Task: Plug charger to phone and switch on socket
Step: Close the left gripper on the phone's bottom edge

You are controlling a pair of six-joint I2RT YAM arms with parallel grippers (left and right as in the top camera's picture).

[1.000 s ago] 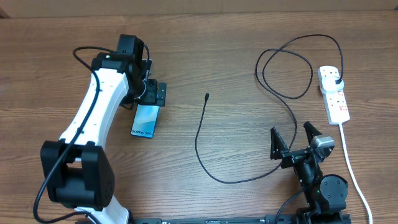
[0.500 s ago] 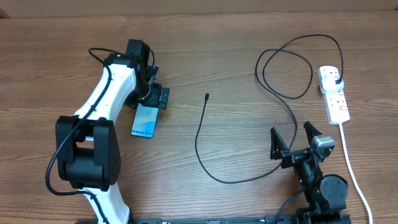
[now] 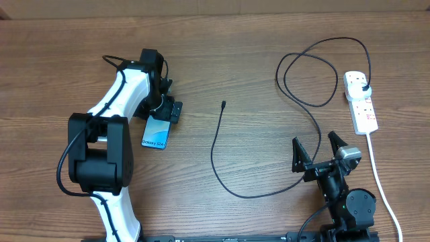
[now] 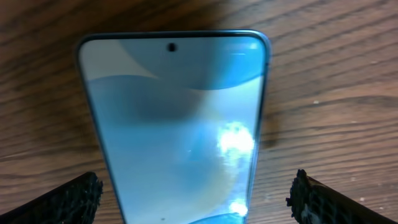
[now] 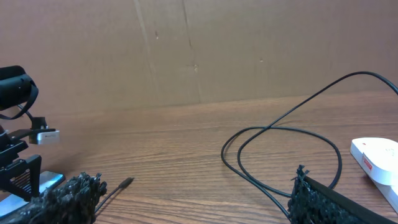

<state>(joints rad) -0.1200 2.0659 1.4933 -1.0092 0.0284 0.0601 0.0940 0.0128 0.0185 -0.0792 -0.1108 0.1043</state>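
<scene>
phone (image 4: 174, 137) top edge, left wrist only

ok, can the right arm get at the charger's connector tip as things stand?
Probably yes. The right gripper is open, and only slack of the charger lies between it and the connector tip. The left gripper is off at the phone.

The phone (image 3: 156, 130) is glowing light blue and teal inside a black bezel, with dark lettering showing at one end. In the left wrist view, paler swirls are curving across its screen. The charger (image 3: 212, 151) is lying black against the table (image 3: 255, 60), which is showing brown wood grain. The socket (image 3: 361, 104) is showing white with red markings, and its cord (image 3: 371, 153) is white too. The left arm (image 3: 119, 91) is showing two tones: white shells, black joints.
</scene>
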